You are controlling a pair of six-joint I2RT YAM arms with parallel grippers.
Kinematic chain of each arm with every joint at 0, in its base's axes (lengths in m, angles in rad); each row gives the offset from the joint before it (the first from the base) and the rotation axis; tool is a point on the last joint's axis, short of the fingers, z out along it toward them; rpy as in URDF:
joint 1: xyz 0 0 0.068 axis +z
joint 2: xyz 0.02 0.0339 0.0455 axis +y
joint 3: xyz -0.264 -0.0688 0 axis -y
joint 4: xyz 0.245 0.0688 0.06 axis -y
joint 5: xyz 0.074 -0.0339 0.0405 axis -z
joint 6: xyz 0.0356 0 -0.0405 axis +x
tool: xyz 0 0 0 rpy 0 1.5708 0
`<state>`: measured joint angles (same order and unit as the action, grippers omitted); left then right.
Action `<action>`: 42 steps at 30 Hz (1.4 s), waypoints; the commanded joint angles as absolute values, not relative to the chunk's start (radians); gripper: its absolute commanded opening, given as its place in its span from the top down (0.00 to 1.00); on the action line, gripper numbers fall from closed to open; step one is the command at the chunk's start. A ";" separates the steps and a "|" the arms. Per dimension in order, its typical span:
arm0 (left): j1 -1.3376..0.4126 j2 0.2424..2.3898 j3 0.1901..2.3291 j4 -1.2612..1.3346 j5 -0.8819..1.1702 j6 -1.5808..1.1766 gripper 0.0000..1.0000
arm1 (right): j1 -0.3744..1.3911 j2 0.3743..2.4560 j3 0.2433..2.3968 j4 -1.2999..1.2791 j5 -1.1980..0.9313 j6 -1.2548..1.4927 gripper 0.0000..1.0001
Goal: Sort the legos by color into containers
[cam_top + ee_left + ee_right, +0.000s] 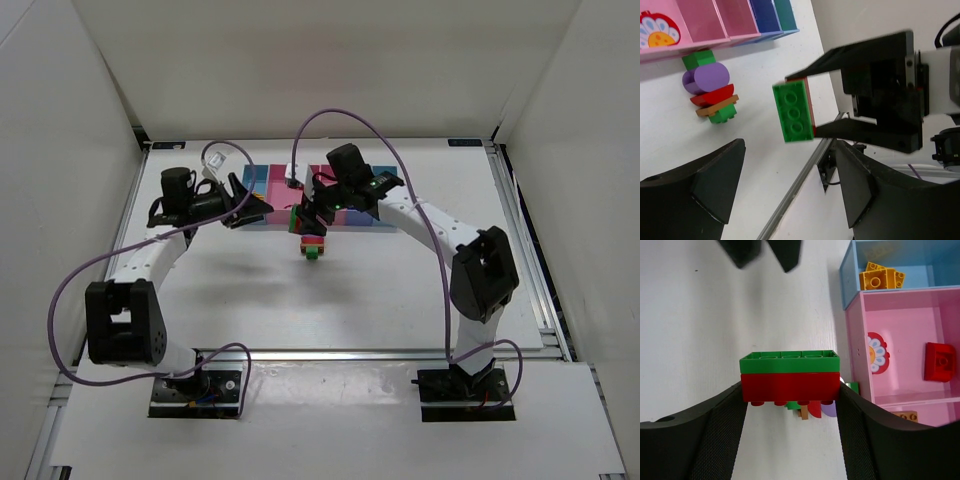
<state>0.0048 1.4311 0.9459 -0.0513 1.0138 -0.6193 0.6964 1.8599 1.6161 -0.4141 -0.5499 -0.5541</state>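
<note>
White desk (400, 300). Long shallow plastic tray of blue and pink compartments (280, 195) sits far centre. Right gripper (790, 390) is clamped on a green studded plastic brick (789, 361) stacked on a red studded plastic brick (790, 386), held above the desk at the tray's near edge. Left gripper (790, 165) has fingers apart, empty, at the tray's left end. Small mixed-colour brick stack (712, 92) stands on the desk just near of the tray.

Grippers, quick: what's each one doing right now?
Left gripper: open, holding nothing.
Right gripper: closed on the green-and-red lego pair.
</note>
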 commanded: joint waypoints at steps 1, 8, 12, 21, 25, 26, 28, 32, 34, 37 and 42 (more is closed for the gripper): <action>-0.032 1.465 1.014 -0.020 1.028 -0.627 0.16 | 0.716 1.824 1.667 -0.368 -0.577 -0.538 0.57; -0.075 1.516 1.058 -0.023 1.029 -0.611 0.15 | 0.738 1.825 1.690 -0.360 -0.586 -0.560 0.57; -0.098 1.523 1.075 -0.072 1.025 -0.571 0.15 | 0.744 1.833 1.709 -0.365 -0.584 -0.577 0.57; -0.120 1.525 1.088 -0.103 1.012 -0.540 0.27 | 0.750 1.853 1.727 -0.371 -0.581 -0.583 0.57; -0.120 1.529 1.092 -0.103 1.011 -0.543 0.39 | 0.750 1.852 1.720 -0.373 -0.577 -0.592 0.57; -0.120 1.531 1.094 -0.103 1.009 -0.543 0.40 | 0.750 1.853 1.712 -0.376 -0.572 -0.595 0.58; -0.120 1.529 1.091 -0.101 1.008 -0.546 0.39 | 0.750 1.853 1.704 -0.383 -0.569 -0.603 0.58; -0.120 1.523 1.086 -0.087 1.014 -0.551 0.37 | 0.749 1.845 1.668 -0.388 -0.561 -0.618 0.59; -0.120 1.525 1.083 -0.083 1.017 -0.558 0.33 | 0.750 1.839 1.660 -0.388 -0.563 -0.623 0.59; -0.120 1.525 1.086 -0.078 1.020 -0.560 0.31 | 0.750 1.838 1.652 -0.390 -0.560 -0.626 0.59; -0.120 1.525 1.086 -0.074 1.022 -0.561 0.35 | 0.749 1.833 1.646 -0.385 -0.557 -0.627 0.59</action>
<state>-0.1181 1.5322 1.0588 -0.0959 1.0069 -0.5663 0.7422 1.8603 1.6527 -0.4000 -0.5522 -0.6136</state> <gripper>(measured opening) 0.660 0.699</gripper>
